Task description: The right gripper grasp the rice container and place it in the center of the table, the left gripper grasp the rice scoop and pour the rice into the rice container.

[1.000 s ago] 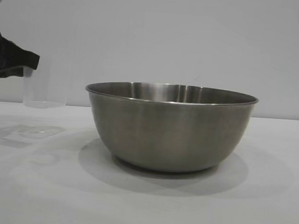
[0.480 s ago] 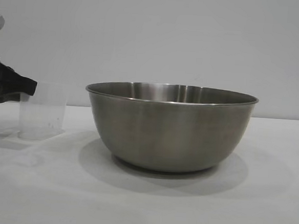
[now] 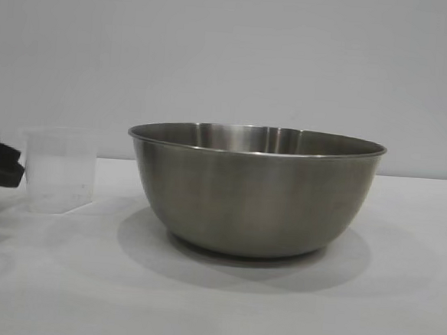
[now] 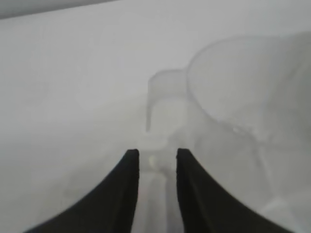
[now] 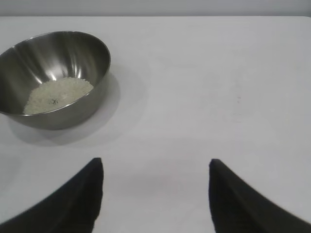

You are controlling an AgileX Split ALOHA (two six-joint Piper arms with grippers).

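A: Where's the bowl (image 3: pixel 254 191)?
B: Mid-table (image 3: pixel 397 318), upright, with rice (image 5: pixel 57 94) heaped in its bottom, as the right wrist view shows

A: And the scoop (image 3: pixel 58 170)?
B: Standing upright on the cloth, to the left of the bowl and apart from it. It looks empty

A: Is the left gripper (image 4: pixel 157 160) holding it?
B: No. Its fingers stand a narrow way apart with the scoop's handle just ahead of the tips, not between them

A: The right gripper (image 5: pixel 155 167)?
B: Spread wide over bare cloth, holding nothing, well away from the bowl
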